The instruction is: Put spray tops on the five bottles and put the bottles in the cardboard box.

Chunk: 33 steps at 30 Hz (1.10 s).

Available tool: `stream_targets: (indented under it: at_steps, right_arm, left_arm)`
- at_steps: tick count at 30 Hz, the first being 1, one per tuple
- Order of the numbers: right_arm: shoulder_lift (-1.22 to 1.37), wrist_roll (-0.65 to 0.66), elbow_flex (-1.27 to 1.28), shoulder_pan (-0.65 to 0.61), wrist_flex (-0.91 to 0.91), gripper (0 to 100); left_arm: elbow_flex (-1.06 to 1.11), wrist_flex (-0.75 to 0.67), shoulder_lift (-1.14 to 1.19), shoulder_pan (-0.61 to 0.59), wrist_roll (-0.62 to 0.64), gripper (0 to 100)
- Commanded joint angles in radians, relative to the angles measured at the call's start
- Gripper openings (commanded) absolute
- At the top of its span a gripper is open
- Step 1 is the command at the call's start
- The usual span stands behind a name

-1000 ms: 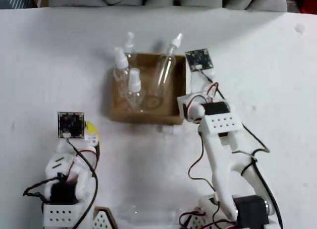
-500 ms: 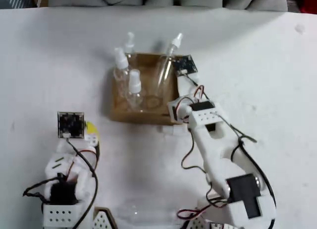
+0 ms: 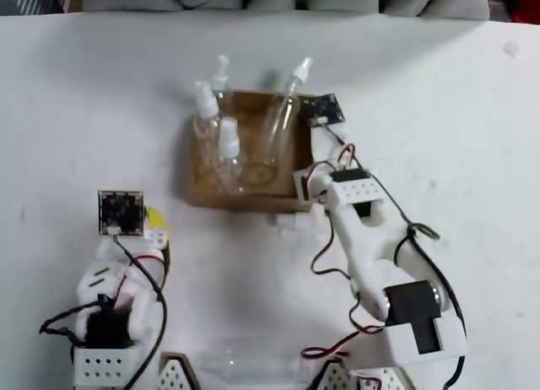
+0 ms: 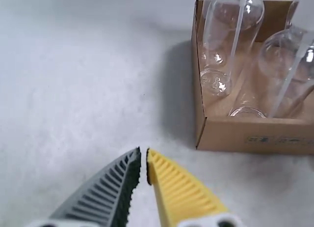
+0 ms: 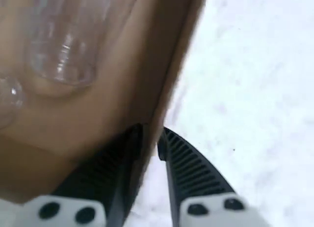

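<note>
The cardboard box sits mid-table with several clear bottles leaning in it, each wearing a white spray top. My right gripper is at the box's right wall. In the right wrist view, the right gripper straddles that wall and is shut on it, one finger inside and one outside. A bottle base lies just past the inner finger. My left gripper is shut and holds nothing, low over the table some way left of the box.
A small white piece lies on the table just in front of the box. A clear bottle lies faintly visible at the near edge between the arm bases. White tabletop spreads around the box.
The right arm swung left from beside the box and brought its gripper onto the box's right wall. The left arm stayed still.
</note>
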Motion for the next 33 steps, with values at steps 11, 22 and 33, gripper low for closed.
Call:
stream_targets:
  at_steps: [11,22,33]
  right_arm:
    - [-0.015,0.066,-0.026,0.085,0.004,1.6]
    - [-0.016,0.072,-0.026,0.122,0.050,1.8]
    - [-0.019,0.069,-0.055,0.117,0.054,29.6]
  left_arm:
    - [-0.002,-0.029,-0.013,-0.008,-0.011,2]
    - [-0.002,-0.029,-0.013,-0.008,-0.011,2]
    - [-0.002,-0.029,-0.013,-0.008,-0.011,2]
